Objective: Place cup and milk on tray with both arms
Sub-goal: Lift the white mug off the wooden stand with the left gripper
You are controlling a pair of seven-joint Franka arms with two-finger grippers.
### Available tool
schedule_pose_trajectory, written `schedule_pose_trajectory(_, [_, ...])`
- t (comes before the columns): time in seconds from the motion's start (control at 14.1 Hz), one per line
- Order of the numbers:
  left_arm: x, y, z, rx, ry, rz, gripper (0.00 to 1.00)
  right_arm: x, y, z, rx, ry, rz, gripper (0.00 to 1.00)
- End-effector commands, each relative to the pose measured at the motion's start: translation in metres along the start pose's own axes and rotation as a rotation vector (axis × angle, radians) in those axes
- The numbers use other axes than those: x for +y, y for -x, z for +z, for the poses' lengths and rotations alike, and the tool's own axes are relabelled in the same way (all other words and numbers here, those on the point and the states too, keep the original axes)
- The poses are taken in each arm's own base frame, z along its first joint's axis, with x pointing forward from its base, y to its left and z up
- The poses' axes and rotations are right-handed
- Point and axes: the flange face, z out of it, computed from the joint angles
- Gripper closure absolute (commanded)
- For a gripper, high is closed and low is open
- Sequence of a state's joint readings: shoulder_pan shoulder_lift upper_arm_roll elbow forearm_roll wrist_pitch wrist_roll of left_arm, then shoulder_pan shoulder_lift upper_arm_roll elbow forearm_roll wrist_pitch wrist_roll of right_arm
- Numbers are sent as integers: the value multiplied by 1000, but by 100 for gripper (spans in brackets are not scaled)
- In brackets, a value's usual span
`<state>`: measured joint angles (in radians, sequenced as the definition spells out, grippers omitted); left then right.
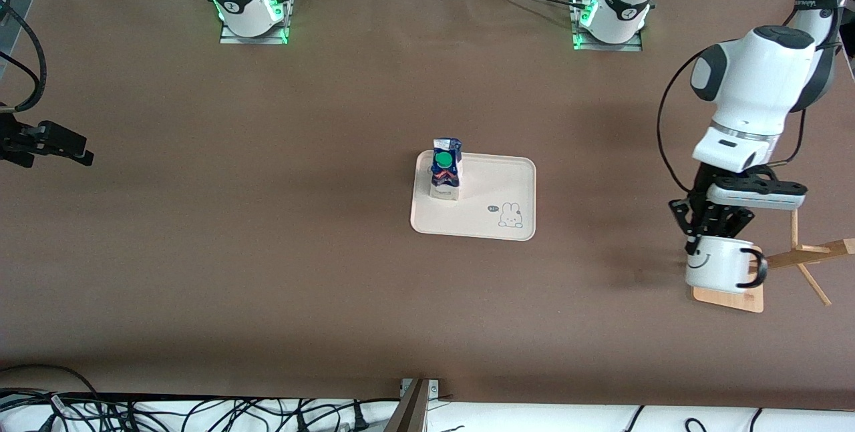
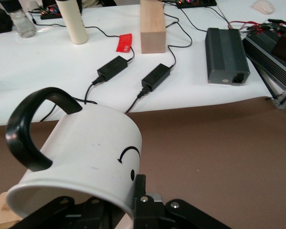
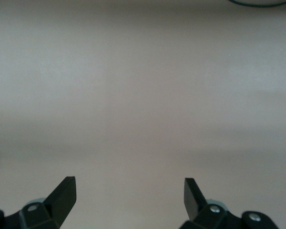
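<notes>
On the cream tray point(image 1: 491, 191), lying near the middle of the table point(image 1: 267, 252), the milk point(image 1: 445, 169) is already standing upright, tucked into the corner toward the right arm's end and farther from the front camera, with its green cap facing up. That half of the job is looking finished. The bunny drawing is sitting at the corner nearest the camera on the left arm's side, and the stretch of tray between it and the carton is lying bare.

The cup point(image 1: 718, 270) is what is left. The left gripper point(image 1: 701, 235) is pinching it by the rim, its fingers closed on the wall of the mug, over the square wooden rack base point(image 1: 731, 298) at the left arm's end of the table (well apart from the tray). In the left wrist view the cup point(image 2: 86, 157) is hanging tilted, its black handle point(image 2: 31, 129) arching away from the gripper point(image 2: 133, 210) and the smiley face showing on its side. Its bottom is hanging well clear of the rack base.

The right gripper point(image 1: 63, 145) is waiting over bare table at the right arm's end, and its wrist view is showing the fingers point(image 3: 64, 193) spread wide with nothing between them.

Judging by this, the task is roughly half done: the cup is needing to be carried across and set on the free part of the tray beside the milk.
</notes>
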<state>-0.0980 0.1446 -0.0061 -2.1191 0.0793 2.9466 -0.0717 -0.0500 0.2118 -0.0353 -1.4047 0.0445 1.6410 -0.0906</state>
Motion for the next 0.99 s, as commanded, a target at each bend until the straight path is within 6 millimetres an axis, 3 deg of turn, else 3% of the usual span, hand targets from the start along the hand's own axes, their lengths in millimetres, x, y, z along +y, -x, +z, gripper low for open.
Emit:
schedule_pose_trajectory(0.0, [36,-6,-8,-105,21,35,100,2,11,-5,39,-24,58,0])
schedule_pose_trajectory(0.42, [111,1,12,-434,31,159,100,-6,22,-3,24,-15,53,0])
schedule_pose_trajectory(0.57, [136,1,21,-506,44,184,100,10,24,4,14,-16,79,0])
schedule_pose_trajectory(0.92, [188,33,53,-696,119,185,100,20,24,7,22,-10,87,0])
